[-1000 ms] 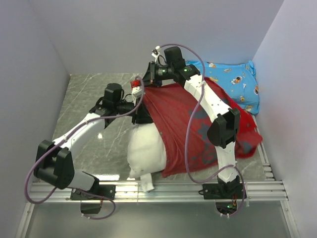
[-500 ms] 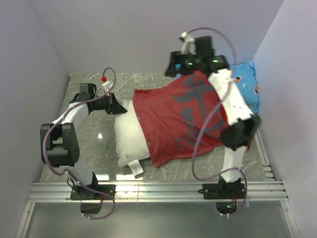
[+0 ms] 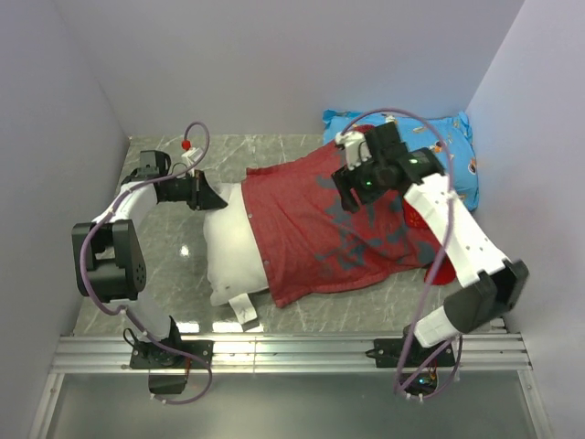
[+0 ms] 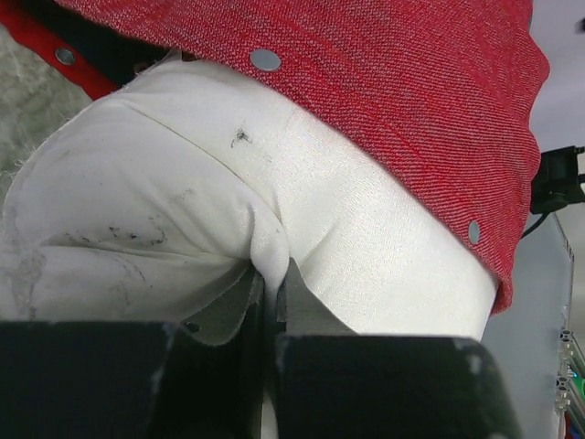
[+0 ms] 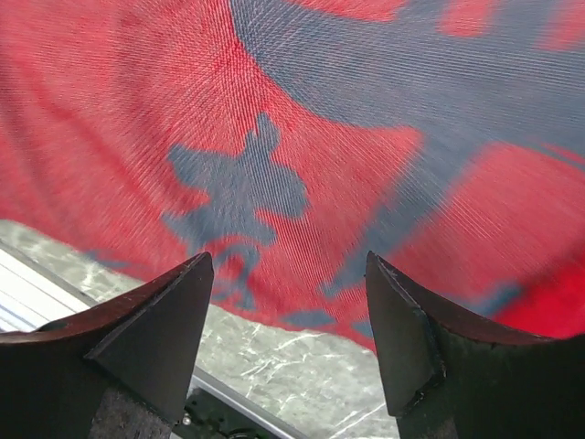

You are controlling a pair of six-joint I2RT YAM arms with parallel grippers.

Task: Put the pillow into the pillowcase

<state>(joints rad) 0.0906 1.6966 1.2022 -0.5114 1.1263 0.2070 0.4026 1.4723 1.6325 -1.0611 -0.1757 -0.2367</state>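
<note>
The white pillow (image 3: 230,249) lies on the table's left half, its right part tucked inside the red pillowcase (image 3: 338,233), which is spread dull side up with dark grey markings. My left gripper (image 3: 209,196) is at the pillow's far left corner. In the left wrist view this gripper (image 4: 271,274) is shut on a pinched fold of the pillow (image 4: 183,210), below the pillowcase's snap-studded open edge (image 4: 384,82). My right gripper (image 3: 351,188) hovers over the pillowcase's far part. In the right wrist view that gripper (image 5: 285,274) is open and empty above the pillowcase (image 5: 274,137).
A blue cartoon-print pillow (image 3: 441,146) lies in the far right corner, partly behind the right arm. Grey walls close in the marble table (image 3: 155,274) on three sides. A metal rail (image 3: 311,347) runs along the near edge.
The right gripper has opened, let go of the pillowcase and come down from the back wall over it. The left arm has swung left with the pillow. The pillowcase now lies flatter.
</note>
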